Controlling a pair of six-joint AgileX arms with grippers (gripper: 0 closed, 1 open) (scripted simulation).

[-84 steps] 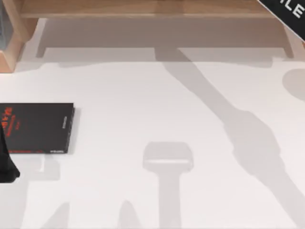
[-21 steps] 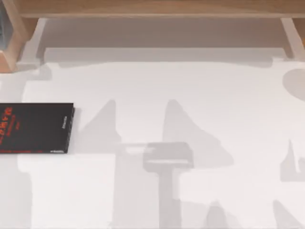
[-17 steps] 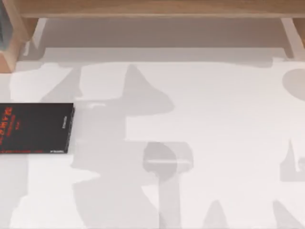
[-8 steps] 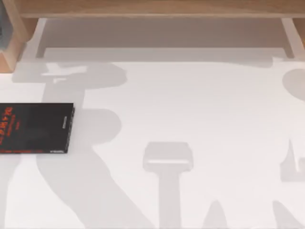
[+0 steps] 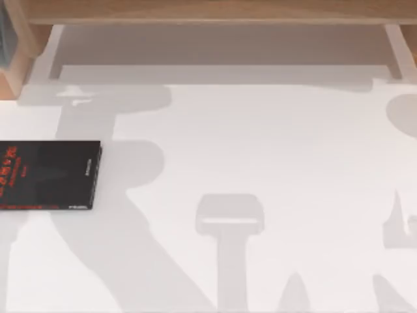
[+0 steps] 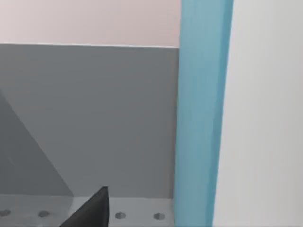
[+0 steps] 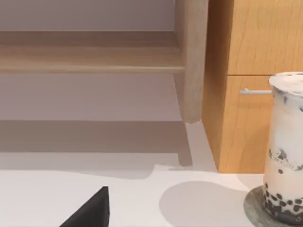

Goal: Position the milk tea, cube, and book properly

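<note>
1 white table (image 5: 273, 150), 1 wooden shelf unit (image 5: 208, 12) along its far edge; landmark = thin black book. 1 black book w/ red lettering (image 5: 49, 175) lies flat at table's left edge, arm shadows across and right of it. 1 teal-blue book (image 6: 201, 113) close up in left wrist view, a vertical band against a grey wall; place rel. to black book can't tell. 1 milk tea (image 7: 286, 146) w/ dark pearls stands on a round coaster (image 7: 258, 208), beside a wooden drawer front w/ 1 handle (image 7: 255, 91), right wrist view. Both grippers: open or closed can't tell.
</note>
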